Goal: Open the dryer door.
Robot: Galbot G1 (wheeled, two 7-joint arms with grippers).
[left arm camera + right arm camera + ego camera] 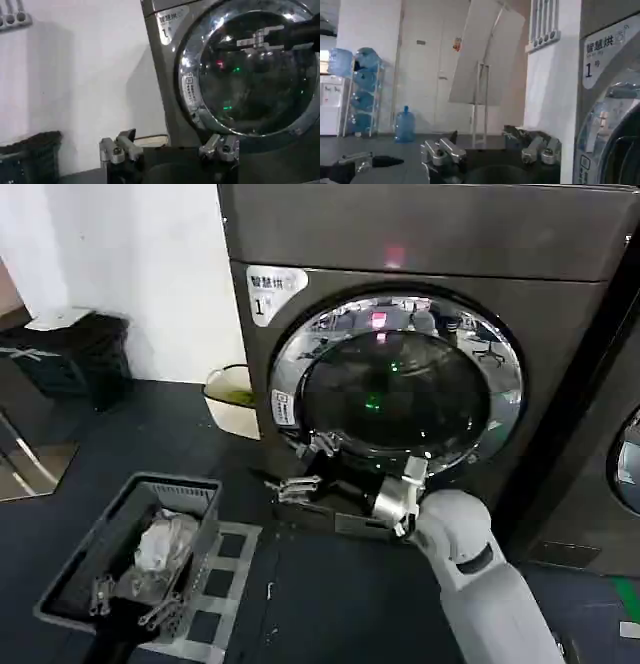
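The door (400,374) is sitting shut, flush in the dryer (560,314) front, so the right arm is crowding its lower rim to find a grip. The right gripper (398,502) is hanging just below the chrome rim, jaws spread wide and holding nothing. The left gripper (305,469) is hovering over the near end of the laundry basket, jaws also apart and empty.

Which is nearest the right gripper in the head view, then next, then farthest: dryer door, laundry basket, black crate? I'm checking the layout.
From the right gripper:
1. Dryer door, right behind it, rim just above.
2. Laundry basket, on the floor toward the robot's left.
3. Black crate, far left by the wall.
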